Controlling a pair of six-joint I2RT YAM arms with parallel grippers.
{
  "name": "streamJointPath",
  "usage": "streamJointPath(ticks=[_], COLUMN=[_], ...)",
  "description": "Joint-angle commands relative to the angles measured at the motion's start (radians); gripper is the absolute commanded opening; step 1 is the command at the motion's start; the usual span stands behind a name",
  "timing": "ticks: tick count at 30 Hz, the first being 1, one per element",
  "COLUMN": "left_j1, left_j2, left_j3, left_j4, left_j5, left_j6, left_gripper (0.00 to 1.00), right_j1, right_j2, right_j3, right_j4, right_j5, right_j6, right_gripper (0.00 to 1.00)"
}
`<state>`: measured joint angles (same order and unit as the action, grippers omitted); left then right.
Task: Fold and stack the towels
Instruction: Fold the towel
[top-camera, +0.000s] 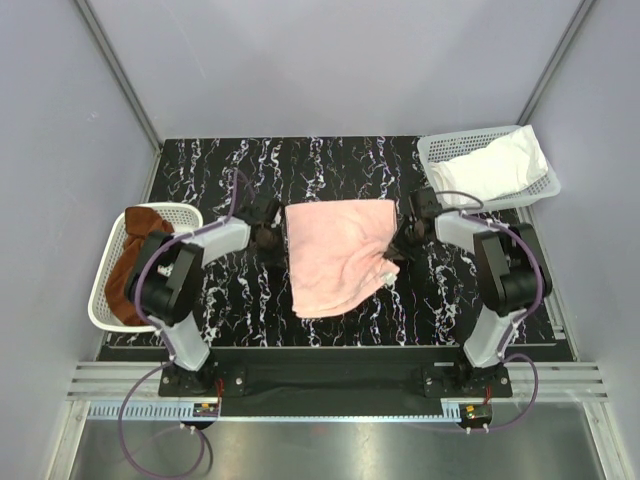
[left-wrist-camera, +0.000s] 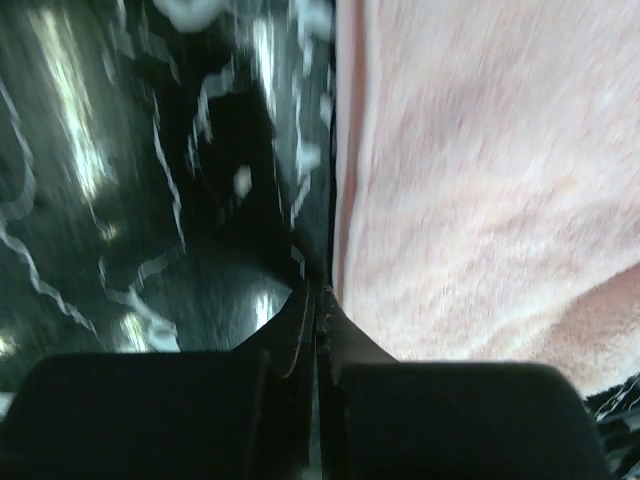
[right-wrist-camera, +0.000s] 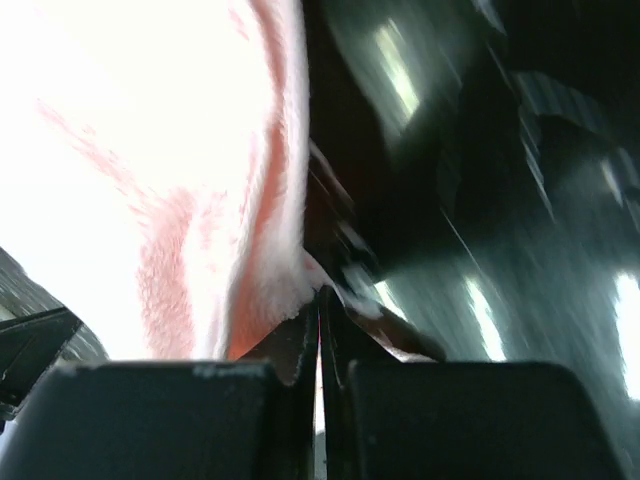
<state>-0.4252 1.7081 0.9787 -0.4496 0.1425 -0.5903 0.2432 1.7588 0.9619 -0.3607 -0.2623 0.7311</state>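
Observation:
A pale pink towel (top-camera: 335, 255) lies rumpled in the middle of the black marbled table, its lower right part folded over. My left gripper (top-camera: 270, 240) is at its left edge and my right gripper (top-camera: 403, 240) at its right edge. In the left wrist view the jaws (left-wrist-camera: 320, 298) are shut, with the pink towel (left-wrist-camera: 480, 200) edge pinched at their tips. In the right wrist view the jaws (right-wrist-camera: 321, 292) are shut on the pink towel (right-wrist-camera: 200, 200) edge. A rust-brown towel (top-camera: 128, 272) lies in the left basket. A white towel (top-camera: 495, 165) lies in the right basket.
A white mesh basket (top-camera: 165, 208) stands at the table's left edge beside the left arm. Another white mesh basket (top-camera: 440, 150) sits at the back right corner. Grey walls close in the table on three sides.

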Motion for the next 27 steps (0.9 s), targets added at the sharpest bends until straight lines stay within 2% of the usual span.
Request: streamJointPath(ticks=[1,3,7,11,13,17,20,24,27], left_j1=[0.045,0.049,0.048,0.048,0.051,0.080,0.098,0.137,0.163], left_j2=[0.082,0.081,0.027,-0.022,-0.036,-0.038,0.011,0.139,0.214], left_j3=[0.133,0.140,0.066,0.015,0.014,0.058,0.129,0.282,0.374], left_j4=[-0.040,-0.054,-0.028,-0.006,-0.008,0.023,0.040,-0.027,-0.012], left_j5=[-0.014,-0.018,-0.014,0.002,-0.015,-0.005,0.003,-0.029,0.044], left_j6=[0.076,0.084,0.086,0.087,0.089,0.098,0.110,0.145,0.175], left_gripper=[0.00,0.00,0.00,0.00,0.06,0.13,0.19,0.22,0.28], right_j1=[0.005,0.005,0.005,0.005,0.004,0.004,0.004,0.004,0.004], right_j2=[0.128,0.137,0.064,-0.079,-0.136,-0.298,-0.334,-0.308,-0.283], right_j3=[0.140,0.166,0.107,-0.046,-0.119,-0.199,-0.209,-0.178,-0.163], right_j4=[-0.024,-0.070,-0.112,-0.135,-0.165,-0.185,-0.184,-0.198,-0.182], right_j5=[0.147,0.164,0.150,0.152,0.173,0.179,0.141,0.162,0.160], right_j6=[-0.056,-0.071,-0.065,-0.070,-0.079,-0.082,-0.091,-0.116,-0.128], right_gripper=[0.00,0.00,0.00,0.00,0.00,0.00,0.00,0.00,0.00])
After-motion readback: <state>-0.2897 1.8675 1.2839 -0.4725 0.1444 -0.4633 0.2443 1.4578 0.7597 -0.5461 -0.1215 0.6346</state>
